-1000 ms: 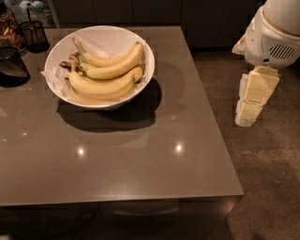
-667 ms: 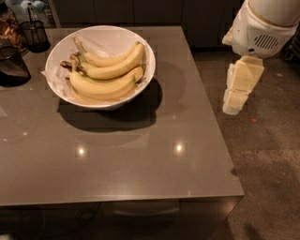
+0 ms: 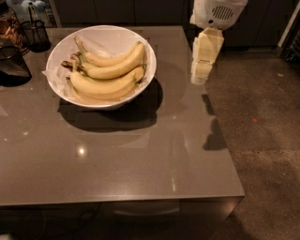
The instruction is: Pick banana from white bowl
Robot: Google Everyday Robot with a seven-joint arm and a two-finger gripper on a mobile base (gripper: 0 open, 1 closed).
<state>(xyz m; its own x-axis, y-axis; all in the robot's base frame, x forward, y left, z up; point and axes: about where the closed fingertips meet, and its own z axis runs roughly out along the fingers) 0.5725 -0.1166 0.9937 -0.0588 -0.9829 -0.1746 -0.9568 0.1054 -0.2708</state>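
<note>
Four-ish bananas, ripe yellow, piled in white bowl (image 3: 101, 28) at far left part of table (image 3: 140, 159). Target banana (image 3: 119, 69) lies on top of pile, long + curved, stem end twd left, brownish, other end up near bowl's right rim. Rest of bunch under and beside it, stems all bunched at left side. Crumpled white paper (image 3: 101, 44) lines bowl, shows behind fruit and pokes out over left rim. Bowl sits upright on grey-brown tabletop, dark shadow thrown to its front + right. Gripper (image 3: 200, 78) is right of bowl, well apart from it, hanging pointed down over table's right edge area, level w/ bowl in the view; cream-coloured, under a white wrist housing (image 3: 215, 11) at top of frame. Nothing held. Open or closed: can't tell from this angle. Its shadow (image 3: 213, 136) falls on tabletop nr right edge. Dark wire-mesh cup (image 3: 35, 33) at far left corner, behind bowl. Another dark object (image 3: 11, 65) just left of bowl, partly cut off. Speckled floor (image 3: 262, 117) to right of table
</note>
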